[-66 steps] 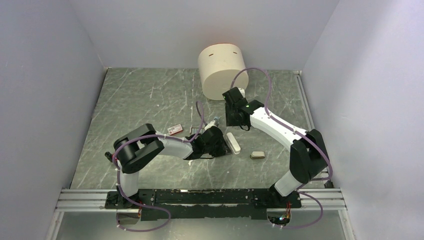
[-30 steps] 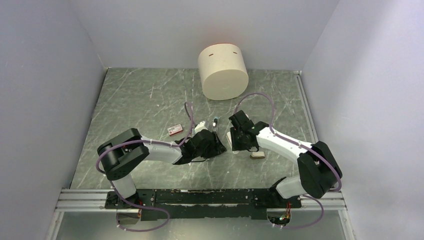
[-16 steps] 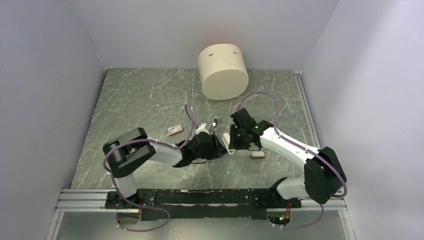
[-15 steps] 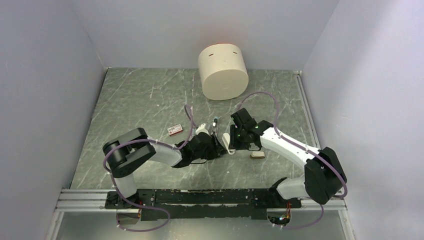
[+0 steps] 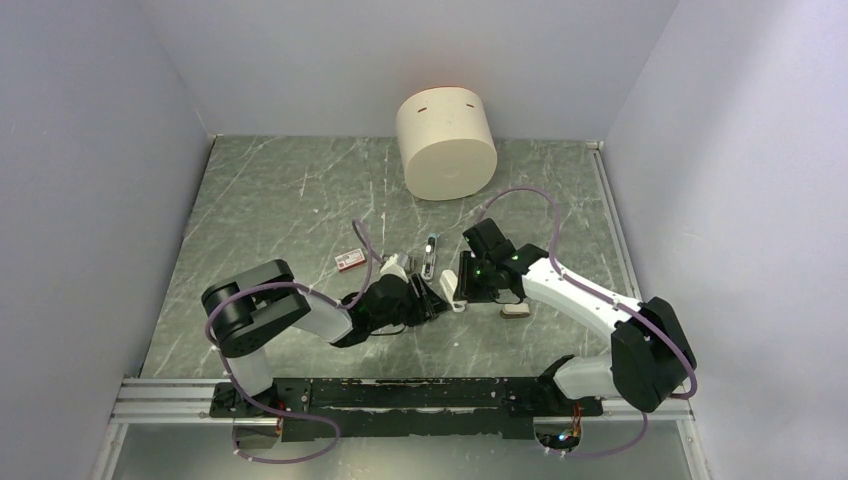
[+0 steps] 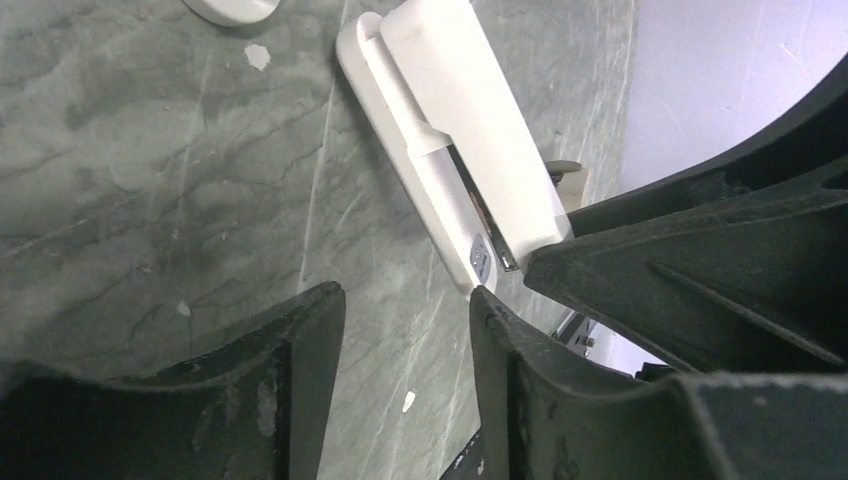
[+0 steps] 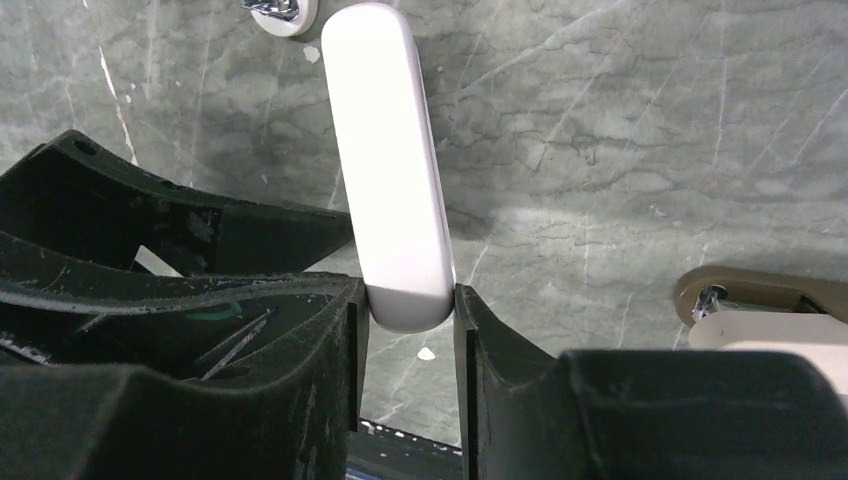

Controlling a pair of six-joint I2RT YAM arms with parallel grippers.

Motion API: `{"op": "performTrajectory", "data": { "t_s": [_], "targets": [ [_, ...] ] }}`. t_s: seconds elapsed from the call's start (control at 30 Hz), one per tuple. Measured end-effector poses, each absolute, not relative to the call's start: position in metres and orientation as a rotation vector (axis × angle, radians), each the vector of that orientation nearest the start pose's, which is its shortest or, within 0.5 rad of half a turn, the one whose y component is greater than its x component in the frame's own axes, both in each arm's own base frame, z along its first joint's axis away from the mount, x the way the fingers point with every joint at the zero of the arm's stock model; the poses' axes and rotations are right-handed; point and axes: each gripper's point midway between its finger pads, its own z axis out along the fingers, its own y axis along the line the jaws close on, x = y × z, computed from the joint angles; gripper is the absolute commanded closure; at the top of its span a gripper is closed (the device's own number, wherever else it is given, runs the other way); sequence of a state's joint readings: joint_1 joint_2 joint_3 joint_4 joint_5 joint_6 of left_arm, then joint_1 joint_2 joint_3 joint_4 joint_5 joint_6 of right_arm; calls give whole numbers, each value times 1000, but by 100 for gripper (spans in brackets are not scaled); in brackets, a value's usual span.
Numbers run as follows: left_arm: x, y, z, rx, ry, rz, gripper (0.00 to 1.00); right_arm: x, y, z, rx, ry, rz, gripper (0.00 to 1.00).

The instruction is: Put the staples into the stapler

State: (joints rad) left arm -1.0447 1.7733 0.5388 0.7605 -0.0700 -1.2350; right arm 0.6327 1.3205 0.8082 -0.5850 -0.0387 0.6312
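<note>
The white stapler (image 7: 385,150) lies on the table, and my right gripper (image 7: 410,302) is shut on its near rounded end. In the left wrist view the stapler (image 6: 455,140) shows its side with the metal rail (image 6: 488,232) in the gap. My left gripper (image 6: 400,340) is open and empty, its right fingertip just short of the stapler's end. In the top view both grippers meet mid-table, the left (image 5: 426,294) beside the right (image 5: 460,288), with the stapler (image 5: 457,301) between them. The red-and-white staple box (image 5: 349,260) lies to the left. The grey staple block shows just behind my left gripper.
A large cream cylinder (image 5: 447,145) stands at the back. A short beige-grey piece (image 5: 515,311) lies right of the right gripper; it also shows in the right wrist view (image 7: 760,300). A small pale piece (image 5: 430,252) lies just behind the grippers.
My right arm came down from near the cylinder to the stapler and shut on its end. My left gripper opened beside the stapler.
</note>
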Motion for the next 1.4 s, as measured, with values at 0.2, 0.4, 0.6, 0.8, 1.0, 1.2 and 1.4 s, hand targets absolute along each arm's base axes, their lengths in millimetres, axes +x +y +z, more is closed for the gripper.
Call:
{"op": "performTrajectory", "data": {
  "t_s": [0.2,0.4,0.6,0.8,1.0,1.2,1.4],
  "targets": [
    [193,-386,39,-271,2293,-1279,44,209,196,66,2,2744,468,91],
    [192,-389,38,-265,2290,-1306,61,207,199,67,1,2747,497,91],
    [191,-395,37,-256,2299,-1323,87,205,201,71,-7,2747,524,91],
    [196,-405,42,-260,2284,-1345,95,207,188,76,5,2771,489,91],
    [194,-406,21,-257,2342,-1306,95,239,171,104,41,2695,428,91],
    [193,-416,22,-215,2367,-1311,95,276,161,119,40,2618,354,88],
    [193,-422,22,-207,2386,-1314,95,305,163,115,3,2543,324,82]
  ]
}}
